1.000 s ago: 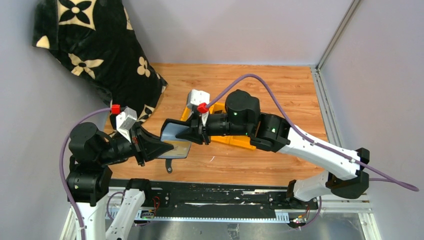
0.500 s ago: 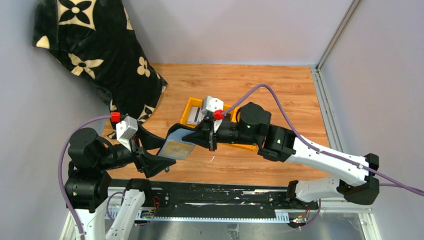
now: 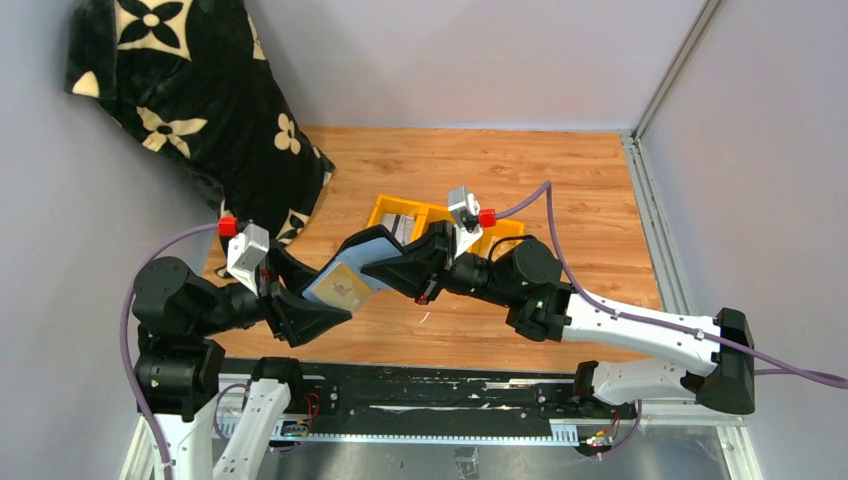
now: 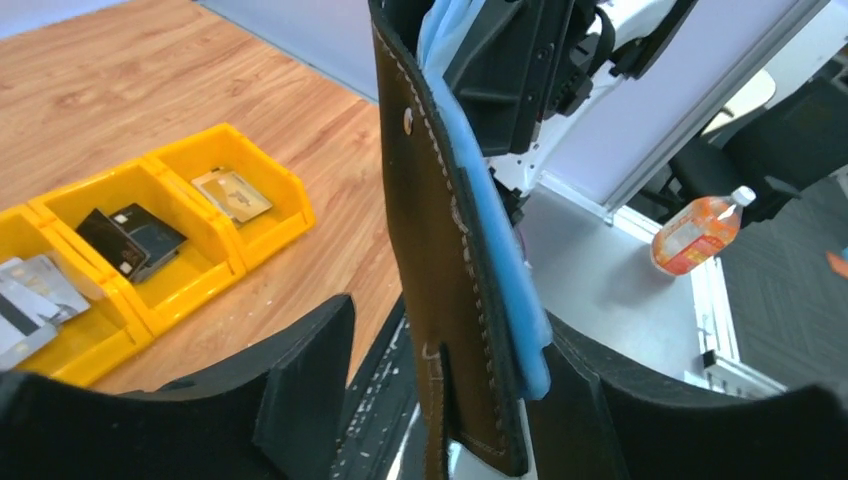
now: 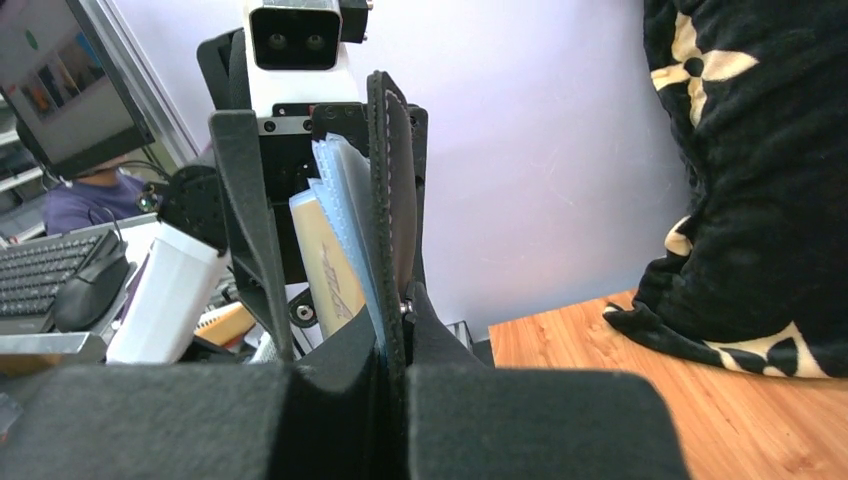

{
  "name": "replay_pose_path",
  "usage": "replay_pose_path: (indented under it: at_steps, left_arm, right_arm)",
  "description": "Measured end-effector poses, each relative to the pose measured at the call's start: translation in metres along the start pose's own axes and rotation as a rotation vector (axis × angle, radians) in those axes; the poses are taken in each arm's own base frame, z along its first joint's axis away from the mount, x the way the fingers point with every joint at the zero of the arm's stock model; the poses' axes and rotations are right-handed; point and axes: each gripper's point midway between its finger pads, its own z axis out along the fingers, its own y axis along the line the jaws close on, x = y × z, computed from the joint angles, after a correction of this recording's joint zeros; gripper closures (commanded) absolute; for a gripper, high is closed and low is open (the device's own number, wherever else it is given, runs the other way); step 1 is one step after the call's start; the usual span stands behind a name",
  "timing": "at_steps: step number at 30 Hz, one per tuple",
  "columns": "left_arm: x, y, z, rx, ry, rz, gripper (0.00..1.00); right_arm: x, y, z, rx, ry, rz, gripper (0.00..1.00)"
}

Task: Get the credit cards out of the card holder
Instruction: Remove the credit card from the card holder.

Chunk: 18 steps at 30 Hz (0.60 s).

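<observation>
Overhead, above a wooden worktop (image 3: pixel 560 170): an open card holder (image 3: pixel 345 278) in mid-air between two robot arms. Pale blue inside turned upward, black outside turned down, the whole thing tilted. In one of its pockets, a cream-tan card (image 3: pixel 347 291), partly showing.

Right gripper (image 5: pixel 395 330): clenched on the holder's edge, both fingers pressed against it from either side, plain in the right wrist view. From that view, holder edge-on and upright, with blue pocket layers on the left and black leather on the right. Cream-tan card poking out just beside the blue layers.

Left gripper (image 4: pixel 450 340): released, jaws spread wide with the holder's near end standing between them. In the left wrist view, a clear gap between one finger and the black leather. Blue lining close against the other finger, contact there impossible to judge.

On the worktop beyond the holder, a yellow tray (image 4: pixel 190 295) with three compartments in a row:
- One end compartment: silvery-grey cards (image 4: pixel 25 300), overlapping.
- Middle compartment: black cards (image 4: pixel 128 240).
- Other end compartment: a single gold-tan card (image 4: pixel 232 195), lying flat.

Overhead, tray partly hidden by the right arm.

At the far left corner, a black blanket (image 3: pixel 190 90) with cream flower shapes, heaped and spilling onto the worktop.
</observation>
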Motion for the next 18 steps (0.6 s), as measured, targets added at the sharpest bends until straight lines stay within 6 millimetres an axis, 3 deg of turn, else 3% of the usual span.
replay_pose_path:
  at_steps: [1, 4, 10, 12, 16, 18]
  left_arm:
    - [-0.004, 0.000, 0.001, 0.008, -0.019, -0.001, 0.44]
    - [-0.004, 0.001, 0.004, 0.027, -0.051, -0.032, 0.70]
    - [-0.005, -0.004, 0.004, 0.058, -0.074, -0.048, 0.85]
    - [-0.007, -0.006, 0.004, 0.063, -0.070, -0.045, 0.89]
    - [-0.013, -0.007, 0.003, 0.055, -0.058, -0.039, 0.94]
    - [-0.014, -0.002, 0.004, 0.031, -0.051, -0.034, 0.95]
  right_arm:
    - [0.000, -0.001, 0.000, 0.004, -0.014, 0.014, 1.00]
    - [0.002, -0.003, -0.002, 0.010, -0.038, 0.045, 1.00]
    - [0.004, -0.002, -0.004, 0.006, -0.060, 0.112, 1.00]
    - [0.003, 0.000, -0.004, -0.003, -0.061, 0.133, 0.85]
    - [0.003, -0.007, -0.004, 0.014, -0.035, 0.170, 0.39]
    - [0.004, -0.021, -0.006, 0.050, -0.001, 0.200, 0.27]
